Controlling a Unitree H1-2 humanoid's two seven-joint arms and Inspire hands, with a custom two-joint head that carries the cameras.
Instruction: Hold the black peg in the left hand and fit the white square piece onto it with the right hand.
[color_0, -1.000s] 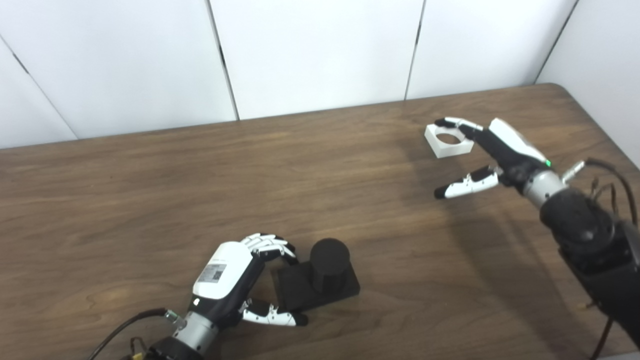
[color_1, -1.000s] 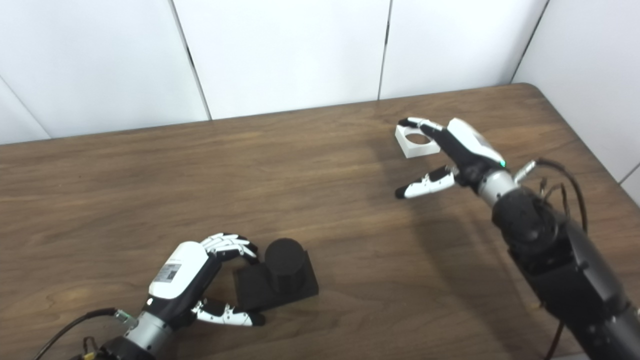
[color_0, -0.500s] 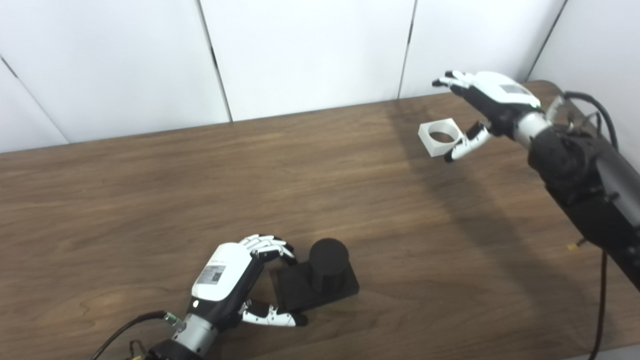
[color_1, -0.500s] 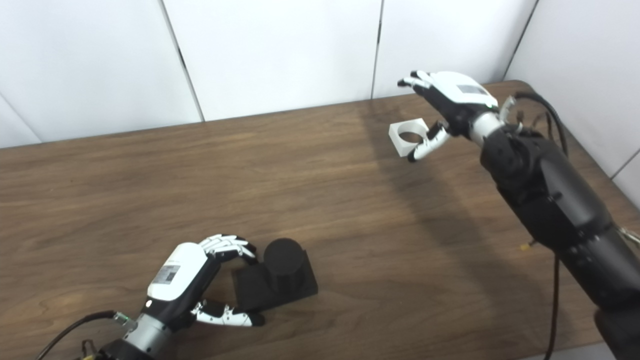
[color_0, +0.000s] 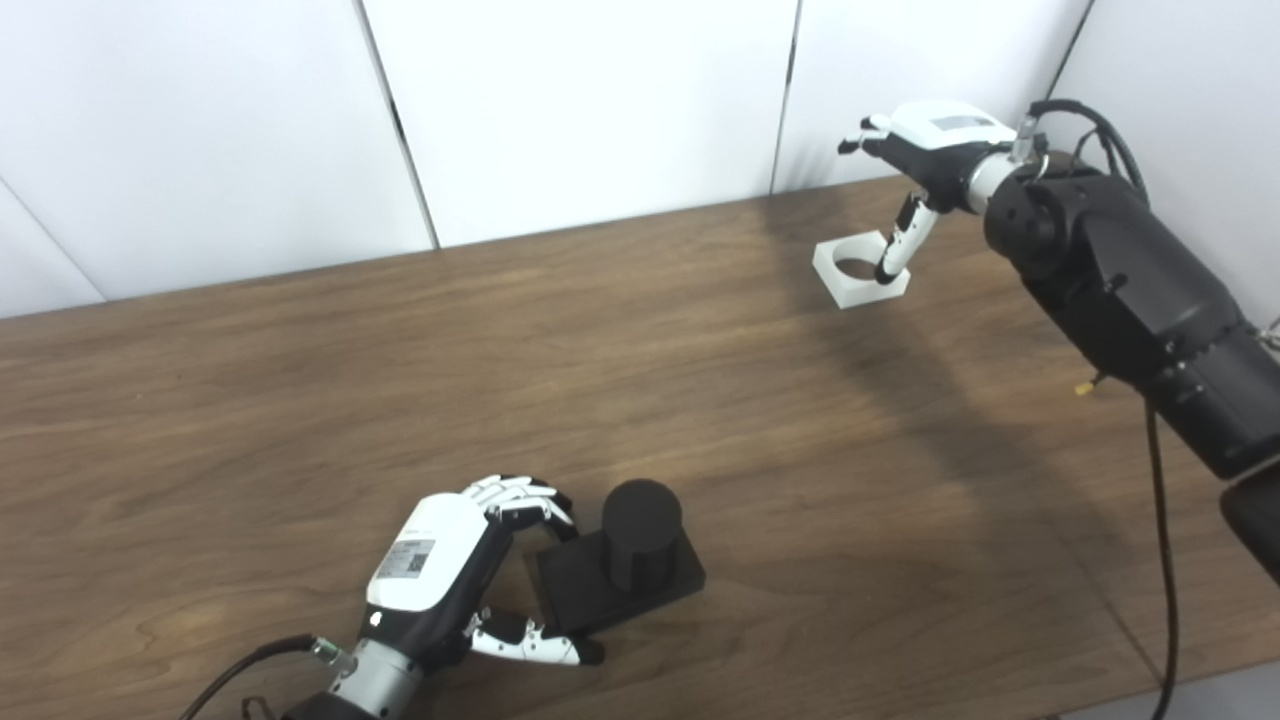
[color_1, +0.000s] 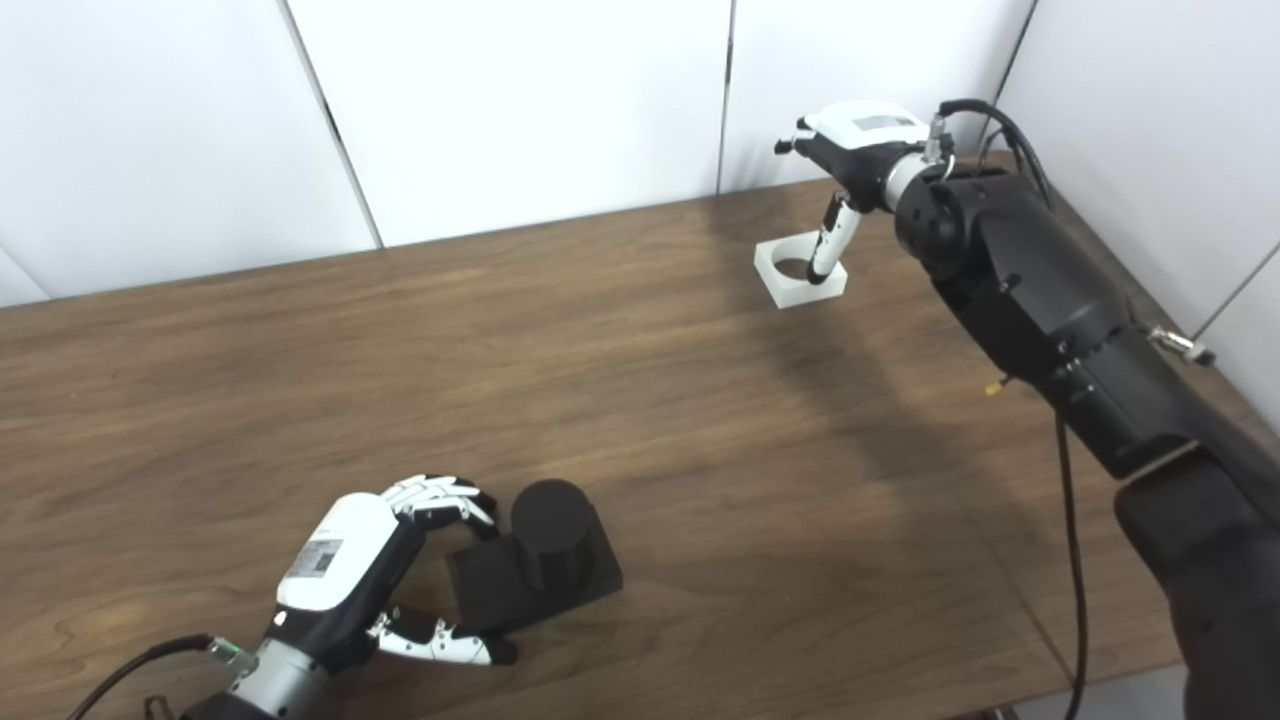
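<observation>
The black peg stands upright on its square black base near the table's front edge. My left hand is cupped around the base's left end. Its fingers curl at the back corner, its thumb lies along the front edge, and a gap shows before the palm. The white square piece with a round hole lies flat at the far right. My right hand hovers open above it, thumb pointing down over the piece's right rim and holding nothing.
The brown wooden table ends at white wall panels behind. My right forearm reaches over the table's right side, with a black cable hanging near the right edge.
The camera has shifted slightly. My right hand moved back over the white piece, its thumb turning downward. The left hand, peg and white piece stayed put.
</observation>
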